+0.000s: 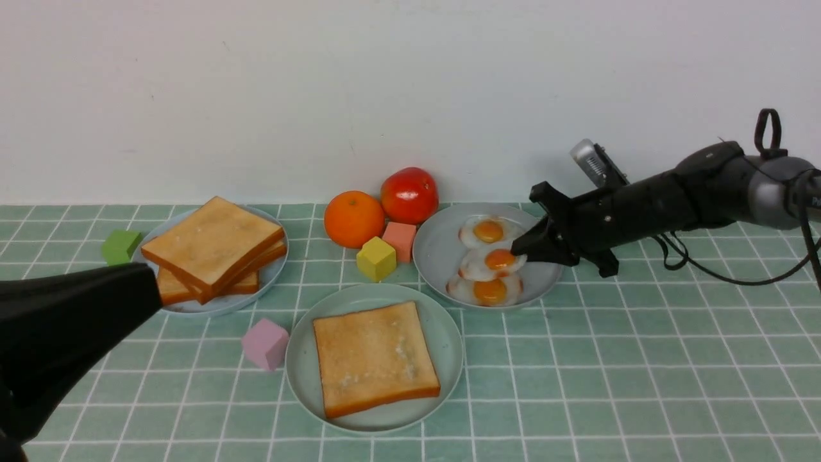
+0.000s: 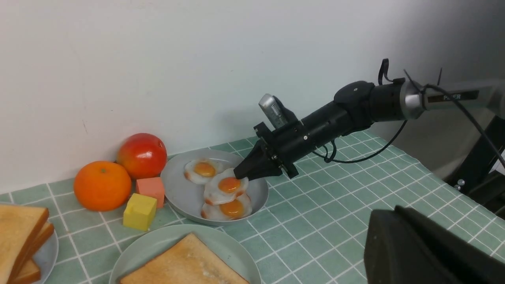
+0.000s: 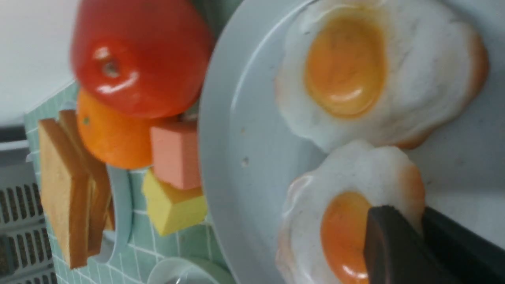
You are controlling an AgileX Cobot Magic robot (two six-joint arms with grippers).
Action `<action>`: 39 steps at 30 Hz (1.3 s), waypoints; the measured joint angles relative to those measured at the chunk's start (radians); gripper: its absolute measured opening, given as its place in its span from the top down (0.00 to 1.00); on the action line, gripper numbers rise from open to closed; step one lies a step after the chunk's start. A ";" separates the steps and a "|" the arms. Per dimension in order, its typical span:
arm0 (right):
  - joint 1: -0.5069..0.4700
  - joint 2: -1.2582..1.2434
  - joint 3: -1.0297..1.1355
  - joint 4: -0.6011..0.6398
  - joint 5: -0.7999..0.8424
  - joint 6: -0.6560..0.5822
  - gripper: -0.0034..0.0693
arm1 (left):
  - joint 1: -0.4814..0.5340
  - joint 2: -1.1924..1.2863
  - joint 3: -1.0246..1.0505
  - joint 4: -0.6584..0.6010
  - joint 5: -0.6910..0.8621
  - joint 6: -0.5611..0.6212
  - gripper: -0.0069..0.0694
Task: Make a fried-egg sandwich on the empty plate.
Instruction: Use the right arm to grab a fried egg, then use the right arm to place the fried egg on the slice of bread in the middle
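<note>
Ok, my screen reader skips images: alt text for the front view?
The right gripper grips the middle fried egg of three on a grey-blue plate. In front, one toast slice lies on the mint-green plate.

On my screen the tablecloth (image 1: 641,359) is pale green with a grid of white lines, and the plate (image 1: 449,333) is mint green, its toast slice (image 1: 375,356) golden with an orange-brown crust. Each fried egg (image 1: 494,263) is white with an orange yolk, on a grey-blue plate (image 1: 436,256). Beside them are a red tomato (image 1: 409,194), a yellow cube (image 1: 376,258), a salmon cube (image 1: 401,239), a lilac cube (image 1: 265,344) and a green cube (image 1: 120,246).
</note>
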 joint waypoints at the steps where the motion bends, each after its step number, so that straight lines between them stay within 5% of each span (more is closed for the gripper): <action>1: -0.003 -0.011 0.001 -0.003 0.008 -0.005 0.87 | 0.000 0.000 0.000 0.000 0.000 0.000 0.93; 11: 0.008 -0.277 0.003 -0.099 0.235 -0.063 0.87 | 0.000 0.004 0.000 0.010 0.148 0.000 0.93; 17: 0.219 -0.366 0.063 -0.123 0.299 -0.052 0.87 | 0.000 0.014 0.002 0.058 0.250 0.000 0.93; 24: 0.394 -0.289 0.106 -0.117 0.192 -0.048 0.87 | 0.000 0.014 0.002 0.070 0.256 0.000 0.93; 39: 0.382 -0.113 0.108 -0.016 0.003 -0.031 0.87 | 0.000 0.014 0.002 0.070 0.284 0.000 0.93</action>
